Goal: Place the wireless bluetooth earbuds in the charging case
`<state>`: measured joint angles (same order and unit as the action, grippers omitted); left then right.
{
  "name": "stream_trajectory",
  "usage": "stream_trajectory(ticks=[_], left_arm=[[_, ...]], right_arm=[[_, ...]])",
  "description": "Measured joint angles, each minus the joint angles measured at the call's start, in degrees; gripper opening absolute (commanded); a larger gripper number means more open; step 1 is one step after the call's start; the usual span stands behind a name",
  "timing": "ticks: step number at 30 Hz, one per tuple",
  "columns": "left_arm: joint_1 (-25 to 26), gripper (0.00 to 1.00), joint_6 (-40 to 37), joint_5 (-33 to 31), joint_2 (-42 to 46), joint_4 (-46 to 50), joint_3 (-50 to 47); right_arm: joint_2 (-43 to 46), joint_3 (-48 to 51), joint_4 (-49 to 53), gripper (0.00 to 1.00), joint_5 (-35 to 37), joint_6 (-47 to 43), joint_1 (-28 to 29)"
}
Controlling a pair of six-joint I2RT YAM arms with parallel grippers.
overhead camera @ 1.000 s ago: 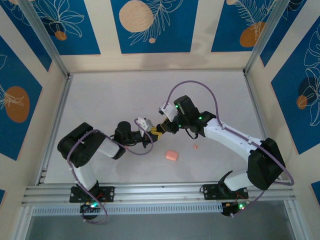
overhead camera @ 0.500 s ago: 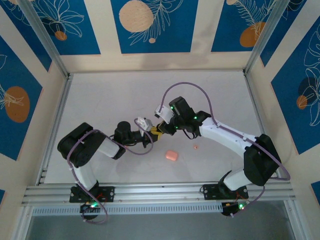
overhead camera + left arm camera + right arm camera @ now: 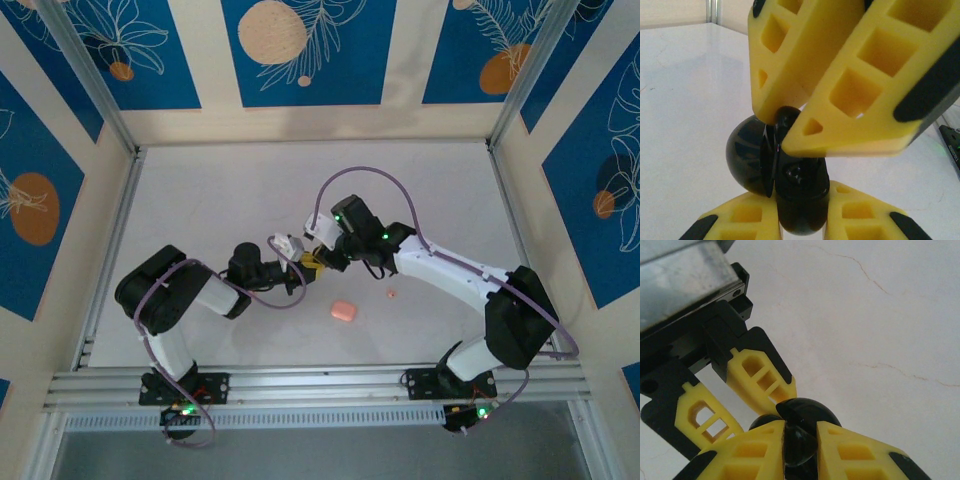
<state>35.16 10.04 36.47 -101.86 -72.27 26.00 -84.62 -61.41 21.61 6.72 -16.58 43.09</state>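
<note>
Left gripper [image 3: 800, 200]: grasps an earbud [image 3: 747, 150], steadying it for you.
Right gripper [image 3: 800, 432]: clenched on the same earbud [image 3: 786, 117].

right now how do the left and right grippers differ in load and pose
Load: the left gripper clamps a small black piece, seemingly an earbud; the right gripper pinches the same piece. Pose, in the left wrist view: the left gripper rises from below, the right gripper reaches down from above. Both are shut on the piece.
</note>
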Motion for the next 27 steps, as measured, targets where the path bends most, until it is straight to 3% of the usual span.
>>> stream_trajectory(ticks=[9, 21, 27], left_arm=[[0.00, 0.19, -0.04, 0.59, 0.00, -0.31, 0.00], [0.00, 0.19, -0.13, 0.81, 0.04, -1.03, -0.02], [0.00, 0.19, -0.98, 0.81, 0.15, -1.31, -0.26]], right_arm=[[0.02, -0.13, 1.42, 0.24, 0.31, -1.73, 1.01], [0.09, -1.62, 3.26, 0.52, -8.48, 1.27, -0.39], [0.55, -1.99, 3.67, 0.56, -14.88, 4.50, -3.19]])
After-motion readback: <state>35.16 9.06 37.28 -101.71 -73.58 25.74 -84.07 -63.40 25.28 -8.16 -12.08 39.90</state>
